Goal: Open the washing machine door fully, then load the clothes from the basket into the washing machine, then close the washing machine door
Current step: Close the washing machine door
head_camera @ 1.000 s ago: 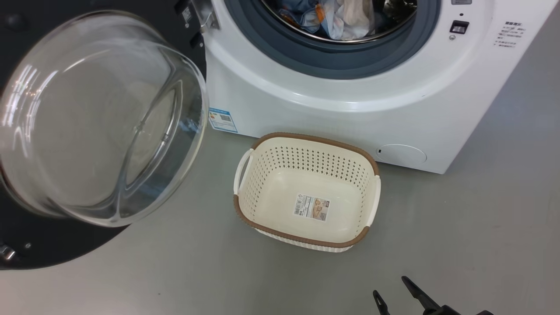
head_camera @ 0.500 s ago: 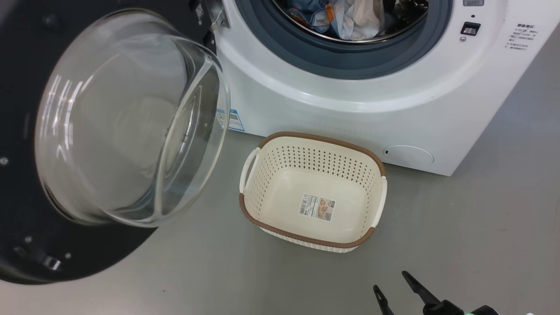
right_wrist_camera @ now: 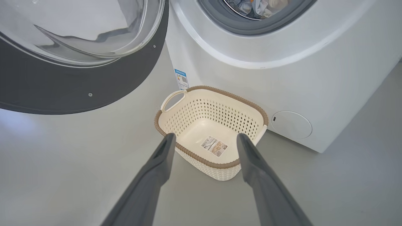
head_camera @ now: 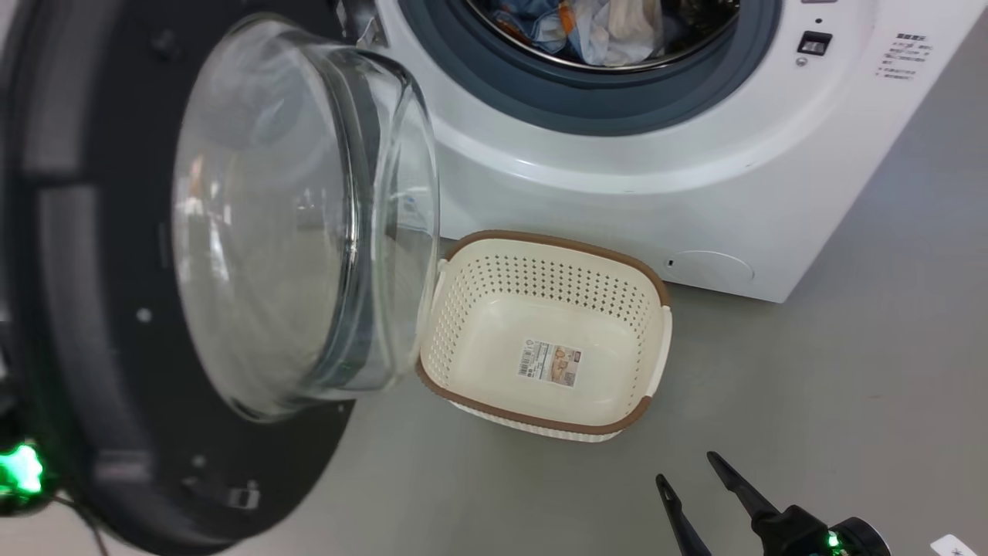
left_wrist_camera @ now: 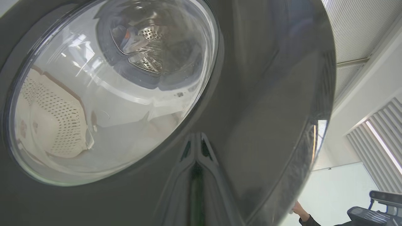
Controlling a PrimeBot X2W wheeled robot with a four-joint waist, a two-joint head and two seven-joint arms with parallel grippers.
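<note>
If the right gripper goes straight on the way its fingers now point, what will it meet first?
Probably the basket: the open right gripper aims at its near rim, though depth is unclear.

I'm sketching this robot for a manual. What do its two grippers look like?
The right gripper has two long, slim, dark grey jaws tapering to points, on a black body with a small green light. The left gripper has the same dark, tapered jaws. The bright green glow at the head view's lower left is probably its own light.
</note>
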